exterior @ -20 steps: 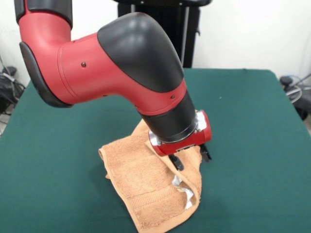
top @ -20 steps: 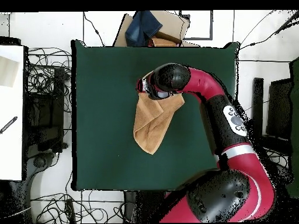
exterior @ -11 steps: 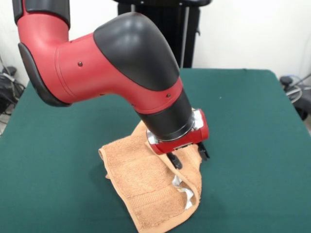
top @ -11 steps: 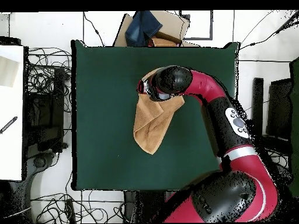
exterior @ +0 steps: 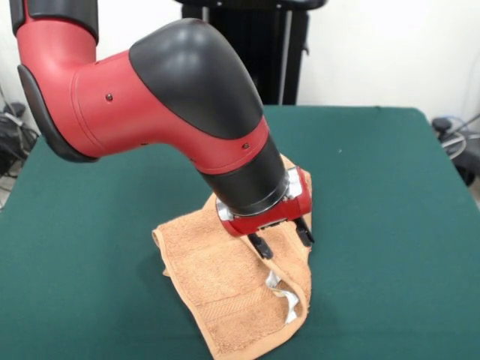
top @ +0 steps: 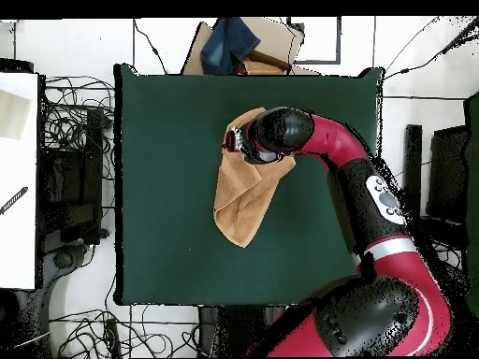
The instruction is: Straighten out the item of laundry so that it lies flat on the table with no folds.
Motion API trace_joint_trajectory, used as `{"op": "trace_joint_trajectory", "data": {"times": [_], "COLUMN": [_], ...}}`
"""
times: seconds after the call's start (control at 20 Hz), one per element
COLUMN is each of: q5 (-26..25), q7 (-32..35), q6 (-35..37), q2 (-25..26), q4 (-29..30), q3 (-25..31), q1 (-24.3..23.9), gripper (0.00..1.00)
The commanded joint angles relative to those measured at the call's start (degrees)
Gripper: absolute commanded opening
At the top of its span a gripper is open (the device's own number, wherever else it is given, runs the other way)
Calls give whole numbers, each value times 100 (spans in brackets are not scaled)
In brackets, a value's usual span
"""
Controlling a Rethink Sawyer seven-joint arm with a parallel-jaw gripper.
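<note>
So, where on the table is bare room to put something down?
In the overhead view, the table is bare between its left edge and the towel, and along its bottom edge below the towel. It is crowded mid-table, where the gripper hangs over the towel and the arm crosses the right side.

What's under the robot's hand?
The hand, fingers apart, hangs over the orange towel, which lies folded on the green table. The arm hides the towel's far part.
</note>
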Motion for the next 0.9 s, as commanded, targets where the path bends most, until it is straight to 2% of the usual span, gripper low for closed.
{"op": "trace_joint_trajectory", "data": {"times": [0.05, 0.45, 0.9], "q5": [-61, -63, -25], "q7": [-986, -958, -1192], "q6": [47, -139, 317], "q2": [152, -42, -258], "q4": [132, 526, 690], "q3": [250, 310, 378], "q1": [26, -179, -455], "gripper": [100, 100, 100]}}
